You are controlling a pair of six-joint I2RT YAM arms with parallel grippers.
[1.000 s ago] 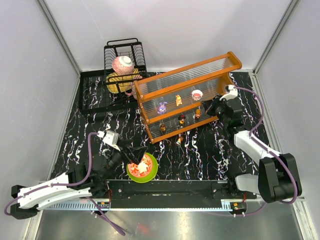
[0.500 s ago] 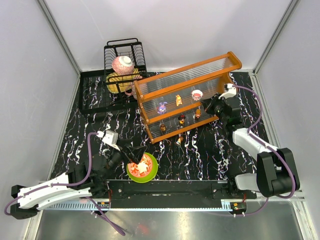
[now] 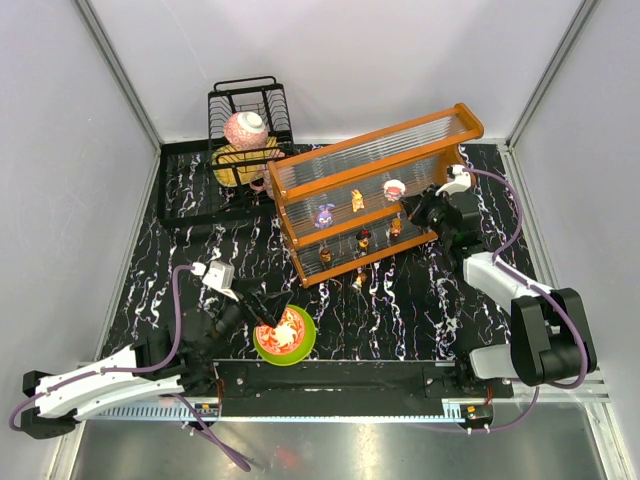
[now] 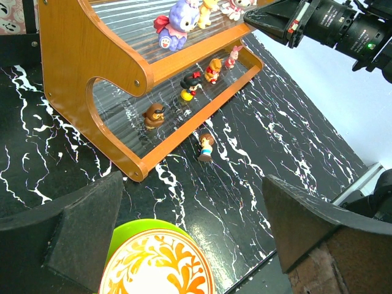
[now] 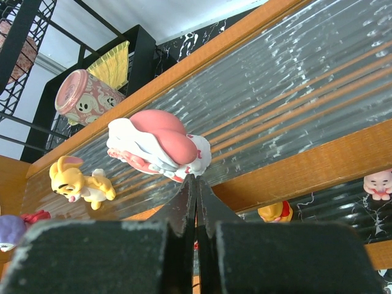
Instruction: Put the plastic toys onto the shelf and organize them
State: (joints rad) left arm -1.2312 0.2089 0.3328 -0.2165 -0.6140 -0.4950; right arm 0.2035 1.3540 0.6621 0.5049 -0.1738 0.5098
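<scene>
Seven plastic toys [image 4: 188, 86] stand on the shelf [image 3: 380, 135] near the table's [image 3: 420, 300] far right corner, three on the upper tier, four below; one figure [image 4: 205, 147] is left on the table just before the lower rail. The right claw [image 5: 196, 187], pinched together and empty, points at the foot of the pink-and-white toy [image 5: 159, 144], likely straightening it; the left claw [image 3: 266, 310] hangs spread wide above the bowl [image 4: 147, 224].

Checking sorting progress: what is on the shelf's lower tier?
Four toys stand there: a brown one, a black-haired one, an orange one and a pink one. The tier's back strip is covered by the upper tier's orange rail.
</scene>
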